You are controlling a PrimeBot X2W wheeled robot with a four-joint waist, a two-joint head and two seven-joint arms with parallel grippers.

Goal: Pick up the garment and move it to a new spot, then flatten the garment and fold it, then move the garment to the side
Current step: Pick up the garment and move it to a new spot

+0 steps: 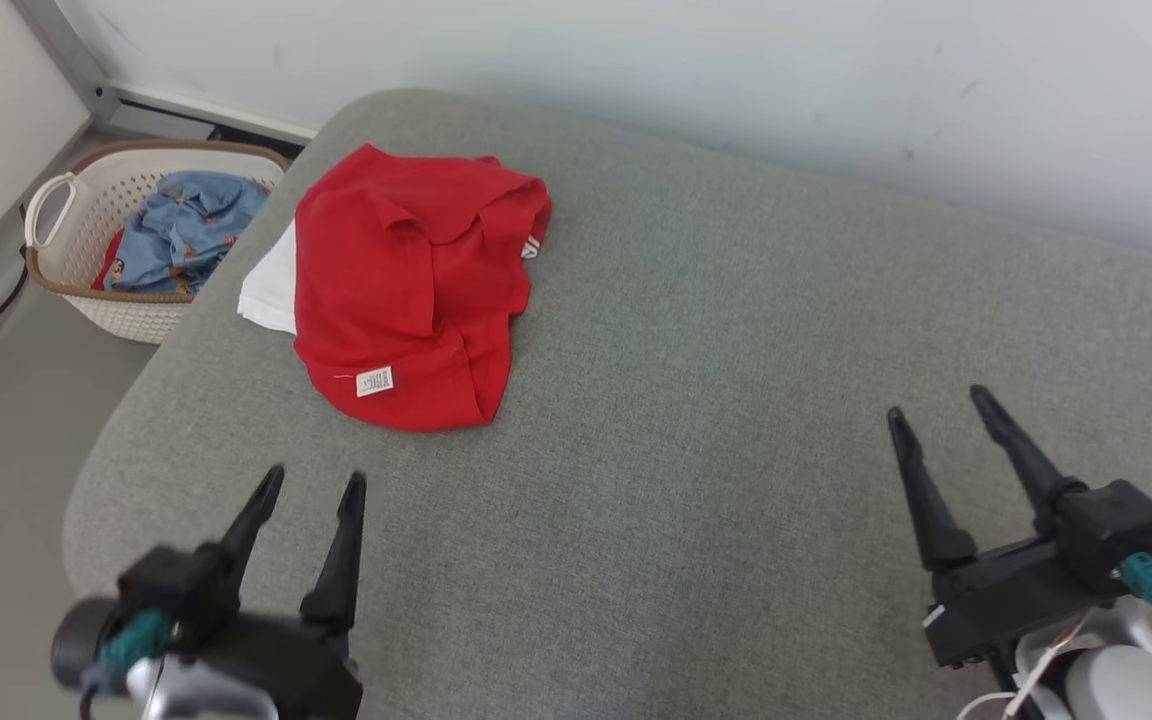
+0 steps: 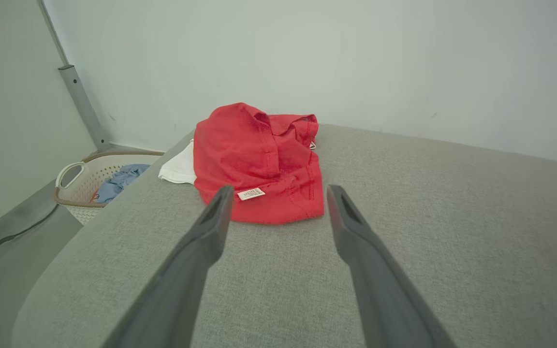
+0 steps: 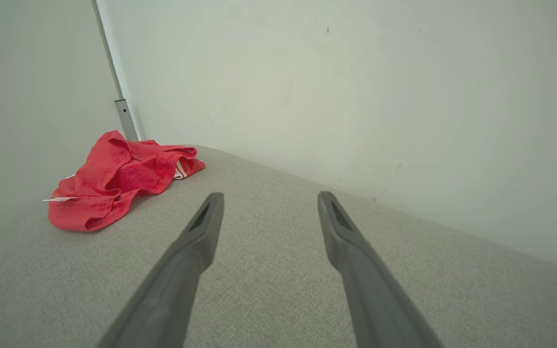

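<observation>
The red garment (image 1: 411, 285) lay crumpled near the far left corner of the grey padded surface (image 1: 736, 350), and nothing was holding it. It was bunched in loose folds, with a small white label (image 1: 374, 381) facing up at the hem nearest to me. A white cloth (image 1: 271, 285) lay partly under the garment and stuck out from its left side, close to the left edge of the surface.

My left gripper (image 1: 316, 475) was over the near left part of the surface, with its two dark fingers spread apart and nothing between them. In my left wrist view the same gripper (image 2: 279, 189) pointed straight at the garment (image 2: 259, 164). The fingertips stood short of its near hem, and the label (image 2: 251, 194) showed just beside the left finger.

My right gripper (image 1: 937, 401) was over the near right part of the surface, well apart from the garment, also spread wide and empty. In my right wrist view this gripper (image 3: 270, 195) pointed toward the pale wall (image 3: 356, 96) behind the far edge, and the garment (image 3: 119, 181) lay off to the left of the fingers. Neither gripper touched the surface.

Beyond the left edge, on the floor, stood a white basket (image 1: 136, 312) with blue clothing (image 1: 186, 230) inside it.
</observation>
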